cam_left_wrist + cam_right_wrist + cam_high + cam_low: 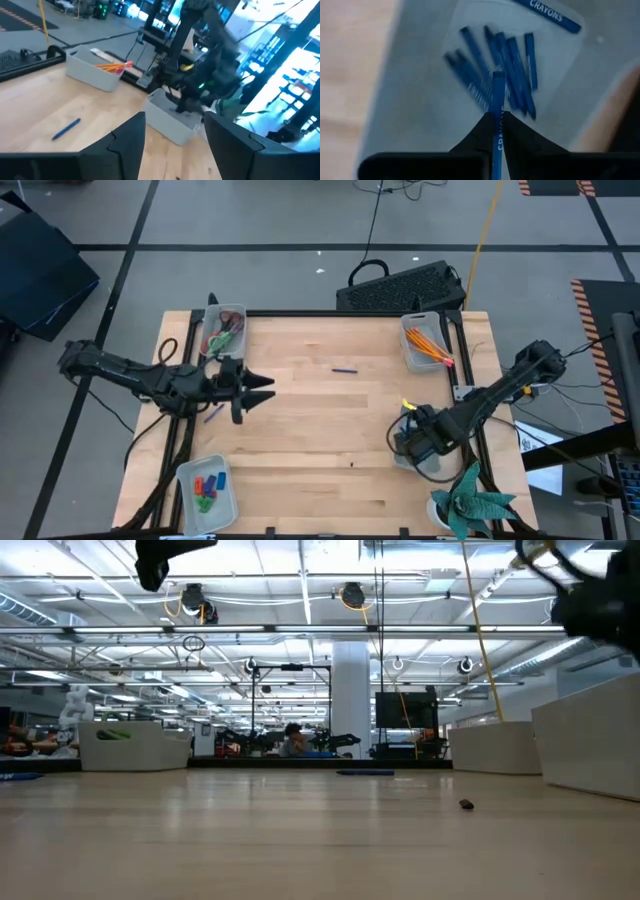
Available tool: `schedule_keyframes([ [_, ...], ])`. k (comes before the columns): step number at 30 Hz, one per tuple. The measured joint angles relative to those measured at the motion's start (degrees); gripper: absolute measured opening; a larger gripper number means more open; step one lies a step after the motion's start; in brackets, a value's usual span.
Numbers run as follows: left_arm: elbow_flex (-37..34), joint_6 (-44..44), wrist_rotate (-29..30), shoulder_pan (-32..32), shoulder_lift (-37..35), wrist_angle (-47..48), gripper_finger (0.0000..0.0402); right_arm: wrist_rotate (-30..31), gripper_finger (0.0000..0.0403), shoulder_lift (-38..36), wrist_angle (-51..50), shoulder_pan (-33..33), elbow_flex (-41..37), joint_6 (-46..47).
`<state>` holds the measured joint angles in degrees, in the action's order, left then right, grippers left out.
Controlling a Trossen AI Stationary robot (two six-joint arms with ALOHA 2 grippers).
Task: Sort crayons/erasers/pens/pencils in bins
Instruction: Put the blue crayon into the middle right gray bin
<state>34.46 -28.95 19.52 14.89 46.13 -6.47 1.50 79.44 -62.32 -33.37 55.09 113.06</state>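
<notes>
One blue pen (497,107) is pinched in the right gripper (496,131), pointing down into the bin (415,75) where more blue pens (507,70) lie | another pen (344,369) lies flat mid-table (300,450), lots of bare wood around | left gripper (262,391) open, high above the table's left side
</notes>
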Motion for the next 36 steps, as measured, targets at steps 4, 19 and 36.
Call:
schedule_keyframes([
  [4,0.0,-0.4,0.3,1.9,0.0,-1.3,0.0207,1.4,0.0035,-0.1,8.2,2.2,-8.4,-0.2],
  [19,0.0,3.2,2.6,0.7,0.0,-5.2,0.0207,6.7,0.0134,0.4,1.1,21.4,12.1,-50.2],
  [36,0.0,-7.1,3.1,-4.7,0.0,-1.6,0.0207,1.1,0.0134,17.7,71.8,47.9,-3.0,-118.2],
])
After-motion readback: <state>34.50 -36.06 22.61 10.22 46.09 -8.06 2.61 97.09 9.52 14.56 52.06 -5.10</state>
